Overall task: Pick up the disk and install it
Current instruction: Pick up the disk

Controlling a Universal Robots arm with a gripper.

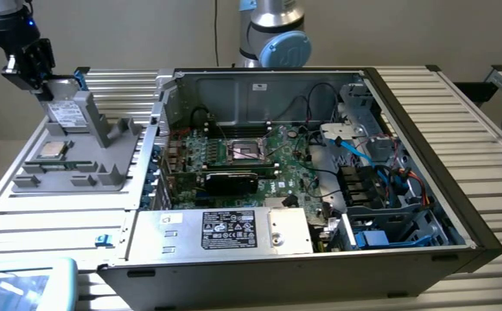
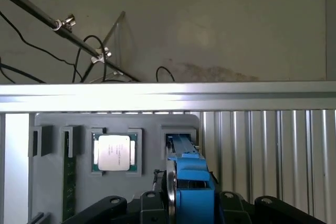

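The disk (image 1: 67, 111) stands on edge in a slot of the grey holder (image 1: 103, 172) at the exterior view's left, outside the computer case. Its white label faces outward and a blue tab shows at its upper end. My gripper (image 1: 36, 84) hangs right at the disk's upper end. In the wrist view the disk's blue frame (image 2: 191, 174) runs straight up between the black gripper (image 2: 191, 205) parts, with a thin silver edge beside it. Whether the gripper presses on the frame does not show.
A small square processor chip (image 1: 54, 149) (image 2: 114, 152) lies in the holder beside the disk. The open computer case (image 1: 423, 162) stands to the exterior view's right, with the motherboard (image 1: 242, 155), a grey power supply (image 1: 225, 230) and cables (image 1: 359, 152) inside. Ribbed aluminium table (image 1: 52, 214) surrounds everything.
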